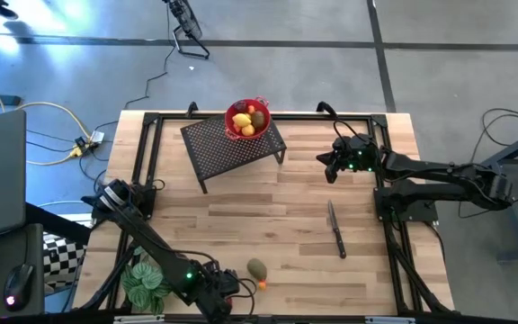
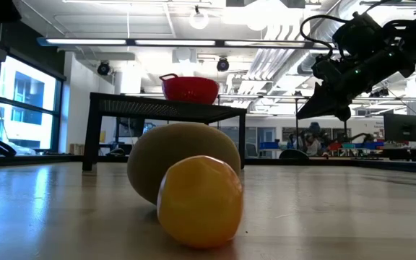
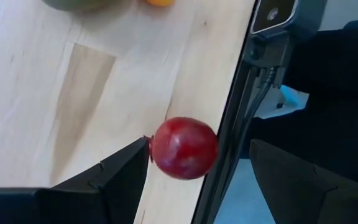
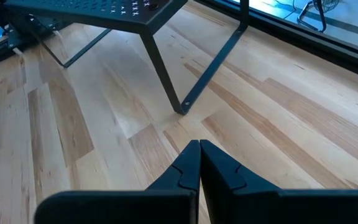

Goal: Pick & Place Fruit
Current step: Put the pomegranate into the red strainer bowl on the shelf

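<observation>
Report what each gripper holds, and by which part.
Nothing is held. The left gripper is open above a dark red fruit at the table edge, not closed on it. The right gripper is shut, empty.

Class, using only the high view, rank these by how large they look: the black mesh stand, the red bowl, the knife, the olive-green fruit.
1. black mesh stand
2. knife and red bowl: too alike to rank
3. olive-green fruit

The high camera looked straight down on the table [image 1: 268, 202]; the low one sat at tabletop level, close behind an orange fruit [image 2: 199, 200], both sharing the red bowl [image 1: 246, 119].
</observation>
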